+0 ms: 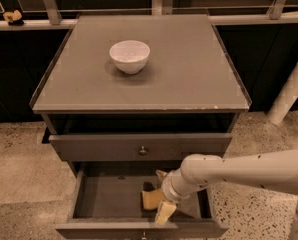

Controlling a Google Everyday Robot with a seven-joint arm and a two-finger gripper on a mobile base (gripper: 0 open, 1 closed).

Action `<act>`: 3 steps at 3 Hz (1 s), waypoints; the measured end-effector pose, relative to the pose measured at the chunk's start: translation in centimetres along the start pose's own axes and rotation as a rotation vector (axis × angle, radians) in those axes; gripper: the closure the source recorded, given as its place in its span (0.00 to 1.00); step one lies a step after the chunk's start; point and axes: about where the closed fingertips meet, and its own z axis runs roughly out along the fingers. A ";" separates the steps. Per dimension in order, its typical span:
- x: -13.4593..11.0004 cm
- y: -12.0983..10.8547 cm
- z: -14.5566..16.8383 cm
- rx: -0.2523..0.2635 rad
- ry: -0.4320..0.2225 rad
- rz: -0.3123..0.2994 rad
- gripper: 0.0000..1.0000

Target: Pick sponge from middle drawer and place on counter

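Low and right of centre in the frame, the end effector (163,206) is down inside the open drawer, right at the sponge. The gripper is open and has no hold on anything. Largest is the table (189,74), filling the upper half of the frame. Its flat grey top is where the sponge has to end up, and the broad bare stretch right of centre looks the likeliest spot, since nothing there would need dodging. Below it, the drawer (106,199) stands pulled well out at the bottom of the frame, which lets the arm come in from above rather than from the front. The drawer (99,146) over it is also partly open, so headroom looks scant, and I judge any lift should come outward first. The arm (249,171) enters from the right edge and slants down-left, clear of the table's rim. The bowl (130,56) stands upper left of centre on the table, well apart from the work. The sponge (150,200) lies on the drawer floor right of its middle, near the front wall, partly covered by the arm.
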 end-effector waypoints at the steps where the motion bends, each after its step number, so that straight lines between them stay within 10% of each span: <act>1: 0.4 -2.7 0.9 0.035 -0.023 0.053 0.00; 3: 0.1 -2.7 2.1 0.065 -0.017 0.032 0.00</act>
